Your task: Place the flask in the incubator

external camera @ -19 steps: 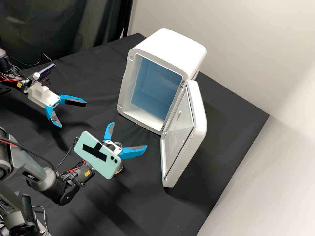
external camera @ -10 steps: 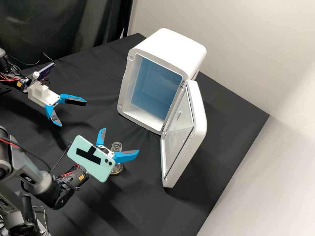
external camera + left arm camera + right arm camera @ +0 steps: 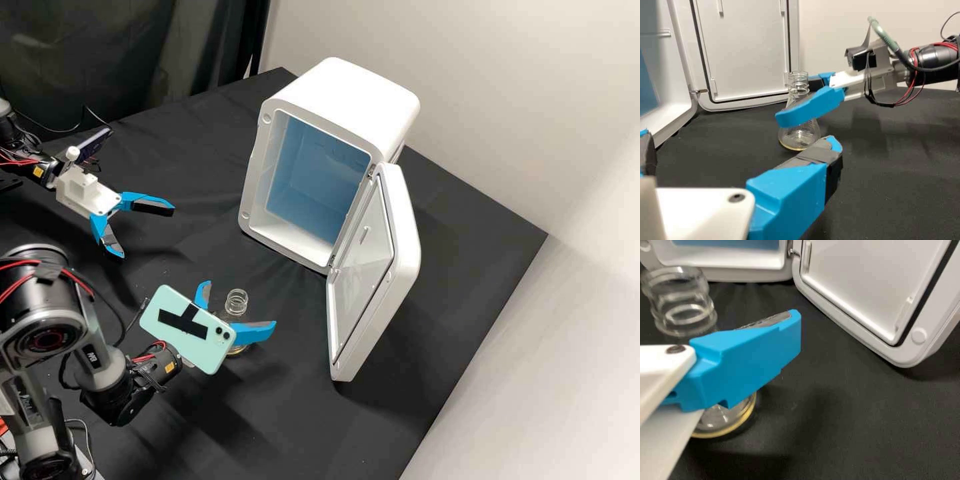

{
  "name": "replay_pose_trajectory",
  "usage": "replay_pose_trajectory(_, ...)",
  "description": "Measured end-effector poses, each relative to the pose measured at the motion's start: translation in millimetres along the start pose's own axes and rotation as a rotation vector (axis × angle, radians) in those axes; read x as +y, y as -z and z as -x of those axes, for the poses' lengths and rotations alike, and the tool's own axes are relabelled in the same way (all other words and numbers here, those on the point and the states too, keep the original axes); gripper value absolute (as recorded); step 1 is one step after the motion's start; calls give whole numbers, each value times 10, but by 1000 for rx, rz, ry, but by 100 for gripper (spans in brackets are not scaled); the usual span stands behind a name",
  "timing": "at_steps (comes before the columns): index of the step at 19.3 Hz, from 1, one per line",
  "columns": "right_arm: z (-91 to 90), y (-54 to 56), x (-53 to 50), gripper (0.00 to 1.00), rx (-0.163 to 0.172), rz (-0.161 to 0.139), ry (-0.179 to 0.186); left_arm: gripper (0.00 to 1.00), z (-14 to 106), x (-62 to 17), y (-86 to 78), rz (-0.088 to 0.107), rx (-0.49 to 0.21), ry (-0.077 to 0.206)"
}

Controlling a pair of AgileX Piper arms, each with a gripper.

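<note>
High view | we see the right claw open around the flask on the worktop | left claw open too

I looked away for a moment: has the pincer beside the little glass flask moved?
Yes. The right pincer has sunk toward the bench, slightly away from the white incubator, its open fingers now either side of the flask.

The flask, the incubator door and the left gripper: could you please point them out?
flask (image 3: pixel 236 303), high view, its glass neck.
incubator door (image 3: pixel 363 263), high view, its inner panel.
left gripper (image 3: pixel 148 233), high view, midway between its fingertips.
</note>
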Motion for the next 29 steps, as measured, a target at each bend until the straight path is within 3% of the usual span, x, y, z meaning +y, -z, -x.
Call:
replay_pose_trajectory(4,-45,-76,-97,100,-43,-12,48,100,4,14,-4,-2,-1,-6)
replay_pose_trajectory(6,-57,-96,-118,100,-60,-21,54,100,4,19,-11,-2,-4,-8)
replay_pose_trajectory(13,-177,-79,-199,100,-74,-15,81,100,24,-10,-33,-1,-10,4)
replay_pose_trajectory(20,-357,-61,-163,100,-84,-13,42,100,21,-14,-49,-2,-17,6)
replay_pose_trajectory(29,-384,-31,-191,100,-76,-11,51,100,20,-17,-60,-3,-21,7)
